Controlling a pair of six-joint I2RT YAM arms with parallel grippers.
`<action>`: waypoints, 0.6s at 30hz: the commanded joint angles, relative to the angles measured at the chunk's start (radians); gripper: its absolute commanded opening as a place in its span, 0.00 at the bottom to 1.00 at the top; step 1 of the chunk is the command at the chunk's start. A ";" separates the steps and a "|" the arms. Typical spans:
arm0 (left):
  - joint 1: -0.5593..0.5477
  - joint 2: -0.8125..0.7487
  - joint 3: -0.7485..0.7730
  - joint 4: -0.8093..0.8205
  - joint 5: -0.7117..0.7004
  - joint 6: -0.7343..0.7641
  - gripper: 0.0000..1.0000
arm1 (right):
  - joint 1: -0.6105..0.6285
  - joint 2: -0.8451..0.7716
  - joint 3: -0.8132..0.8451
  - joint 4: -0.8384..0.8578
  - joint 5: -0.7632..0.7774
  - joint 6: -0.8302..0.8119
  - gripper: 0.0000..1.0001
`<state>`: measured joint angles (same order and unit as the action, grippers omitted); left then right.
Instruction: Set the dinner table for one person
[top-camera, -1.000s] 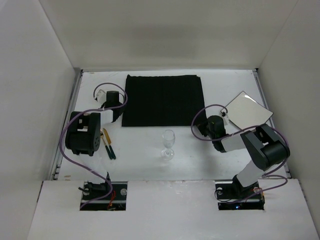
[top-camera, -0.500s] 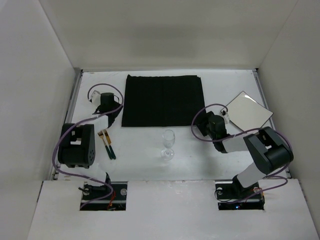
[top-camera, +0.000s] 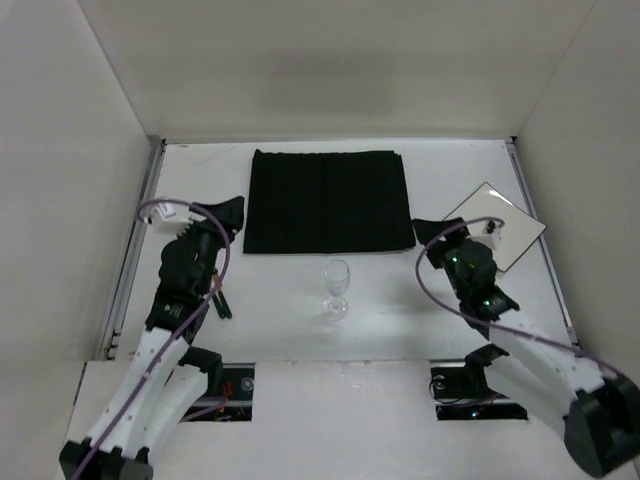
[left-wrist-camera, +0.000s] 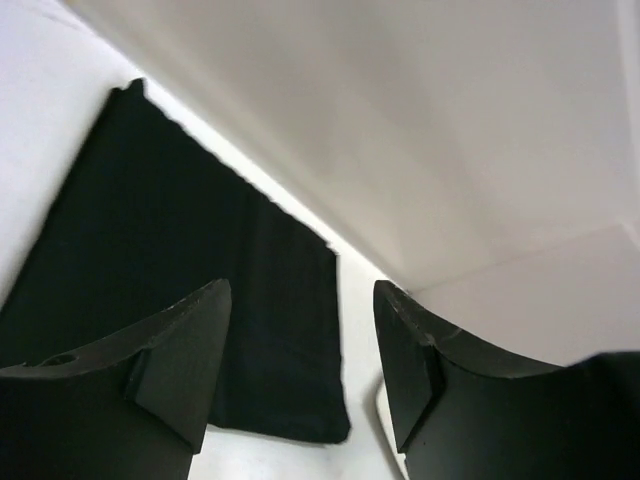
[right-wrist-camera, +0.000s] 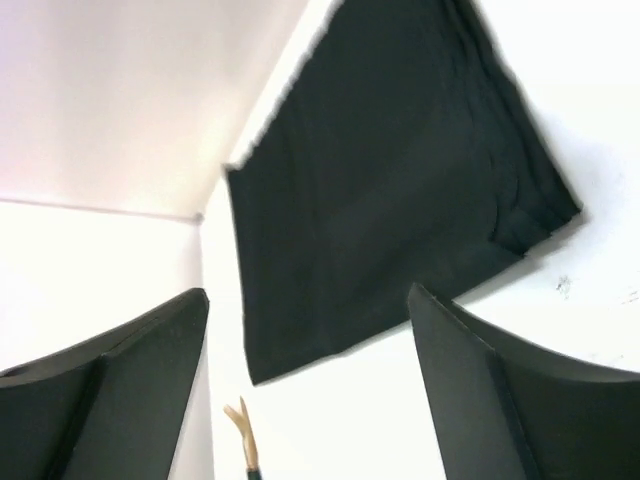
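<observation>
The wide white tabletop (top-camera: 285, 325) fills the floor of the white-walled enclosure, and the two arm bases are bolted at its near edge. A black placemat (top-camera: 328, 200) lies flat on its far middle. A clear wine glass (top-camera: 338, 288) stands upright just in front of the mat's near edge, apart from it. A small square plate (top-camera: 497, 208) sits turned like a diamond toward the far right, well clear of the mat. At the left, cutlery with dark green handles (top-camera: 223, 304) lies on the tabletop, partly covered by the left arm that reaches over it. The right wrist view shows a tan forked tip (right-wrist-camera: 240, 418), probably of one of those pieces, though that is hard to confirm. The left pincer (left-wrist-camera: 300, 292) is spread, with nothing between its black fingers (left-wrist-camera: 185, 345). It looks across the placemat toward the back wall. The right pincer (right-wrist-camera: 308, 295) is likewise spread wide and holds nothing, and the mat's corner shows through the gap. From above, the right arm's head hangs near the plate's near left edge. Whether it touches the plate cannot be told.
</observation>
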<state>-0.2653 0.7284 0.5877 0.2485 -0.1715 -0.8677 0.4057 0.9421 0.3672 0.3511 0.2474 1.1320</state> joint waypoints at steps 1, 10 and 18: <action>-0.045 -0.139 -0.112 -0.129 -0.019 0.022 0.55 | -0.032 -0.240 -0.048 -0.268 0.151 -0.023 0.74; -0.203 -0.354 -0.299 -0.224 0.000 0.056 0.52 | -0.433 -0.732 -0.164 -0.755 0.199 0.039 0.28; -0.248 -0.287 -0.367 -0.055 0.041 0.133 0.53 | -0.880 -0.407 -0.169 -0.500 -0.123 -0.168 0.64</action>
<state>-0.5011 0.4290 0.2329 0.0662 -0.1570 -0.7883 -0.4019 0.4313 0.1650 -0.2691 0.2729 1.0641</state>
